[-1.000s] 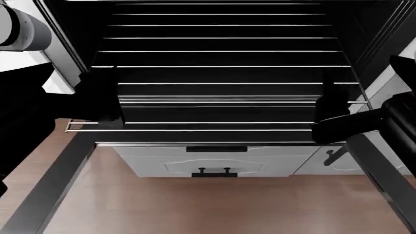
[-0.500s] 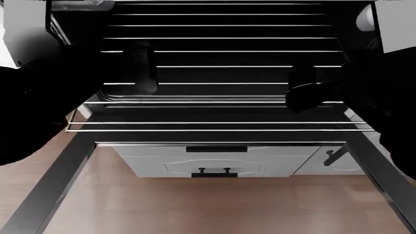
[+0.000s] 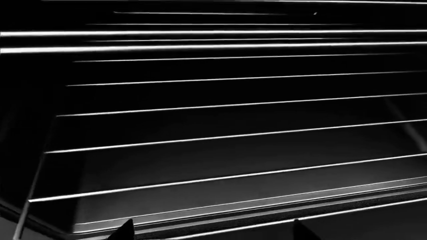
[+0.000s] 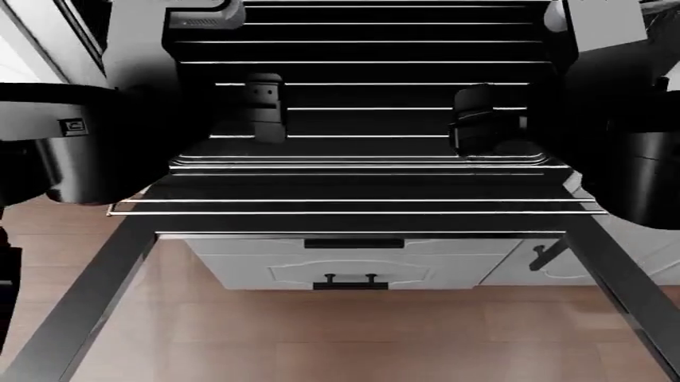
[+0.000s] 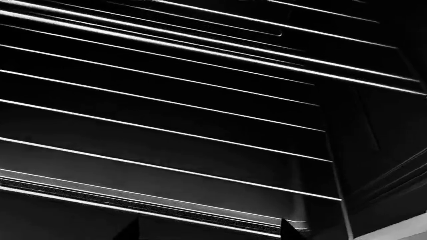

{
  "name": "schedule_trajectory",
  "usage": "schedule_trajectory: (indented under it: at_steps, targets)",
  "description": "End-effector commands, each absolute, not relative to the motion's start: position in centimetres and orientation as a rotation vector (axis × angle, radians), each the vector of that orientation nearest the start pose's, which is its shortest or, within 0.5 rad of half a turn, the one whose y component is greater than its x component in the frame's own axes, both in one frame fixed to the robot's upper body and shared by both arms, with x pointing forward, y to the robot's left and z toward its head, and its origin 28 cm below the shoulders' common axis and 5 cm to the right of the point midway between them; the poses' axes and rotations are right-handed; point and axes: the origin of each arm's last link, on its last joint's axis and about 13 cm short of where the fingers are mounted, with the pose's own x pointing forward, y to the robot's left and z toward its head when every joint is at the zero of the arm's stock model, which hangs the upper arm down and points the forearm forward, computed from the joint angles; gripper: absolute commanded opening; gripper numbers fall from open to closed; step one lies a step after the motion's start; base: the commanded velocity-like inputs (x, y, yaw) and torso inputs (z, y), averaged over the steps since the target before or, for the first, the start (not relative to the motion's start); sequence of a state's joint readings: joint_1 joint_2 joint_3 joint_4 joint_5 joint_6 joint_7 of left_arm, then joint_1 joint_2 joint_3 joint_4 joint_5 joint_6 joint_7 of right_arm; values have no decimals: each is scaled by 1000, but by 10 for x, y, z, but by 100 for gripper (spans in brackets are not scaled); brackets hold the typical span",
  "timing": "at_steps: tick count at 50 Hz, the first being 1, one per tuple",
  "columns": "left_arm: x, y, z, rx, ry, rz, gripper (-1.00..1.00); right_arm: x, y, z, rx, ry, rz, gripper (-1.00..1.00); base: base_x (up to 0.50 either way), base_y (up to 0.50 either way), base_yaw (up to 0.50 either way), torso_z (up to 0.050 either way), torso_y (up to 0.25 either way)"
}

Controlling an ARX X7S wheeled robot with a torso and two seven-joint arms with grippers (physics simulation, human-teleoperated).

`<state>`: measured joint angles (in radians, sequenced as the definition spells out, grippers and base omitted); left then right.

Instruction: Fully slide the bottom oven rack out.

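Observation:
The oven (image 4: 361, 48) stands open, its black cavity crossed by silver wires. The bottom oven rack (image 4: 361, 206) is drawn forward, its doubled front rail over the lowered door. The front rail of a second rack (image 4: 361, 165) sits further back. My left gripper (image 4: 263, 107) and right gripper (image 4: 486, 119) hover above the wires, apart from the front rail. In the left wrist view the gripper (image 3: 212, 232) is open over rack wires (image 3: 233, 135), with nothing between its tips. The right wrist view shows its gripper (image 5: 210, 231) open too, above rack wires (image 5: 167, 116).
The black-framed glass door (image 4: 95, 294) hangs open toward me, with frame bars on both sides. Through it show white drawers with black handles (image 4: 351, 280) and a wooden floor (image 4: 351, 342). My bulky arm links crowd both oven sides.
Both grippers have left the rack's front corners and moved up and inward over the wires. The rack's front rail has stayed where it was.

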<state>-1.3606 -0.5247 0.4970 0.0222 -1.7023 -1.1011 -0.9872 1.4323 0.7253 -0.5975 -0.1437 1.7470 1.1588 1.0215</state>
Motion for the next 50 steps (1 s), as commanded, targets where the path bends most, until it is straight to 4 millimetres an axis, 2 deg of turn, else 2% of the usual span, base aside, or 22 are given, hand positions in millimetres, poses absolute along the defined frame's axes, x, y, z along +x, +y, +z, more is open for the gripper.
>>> schedule_trajectory:
  at_steps: [1, 9, 23, 32, 50]
  targets:
    - [301, 201, 322, -22, 285, -178, 100, 278, -127, 325, -154, 264, 95, 100, 0, 0, 0, 0, 0]
    - [304, 200, 321, 4, 296, -166, 100, 289, -127, 322, -153, 280, 89, 100, 0, 0, 0, 0, 0]
    - [310, 197, 305, -4, 329, -170, 100, 303, -129, 316, -130, 307, 78, 100, 0, 0, 0, 0, 0]
    - [316, 195, 296, -27, 342, -173, 100, 312, -133, 303, -151, 364, 71, 100, 0, 0, 0, 0, 0]
    - [319, 197, 273, 52, 429, -131, 100, 321, -130, 274, -206, 452, 74, 100, 0, 0, 0, 0, 0]
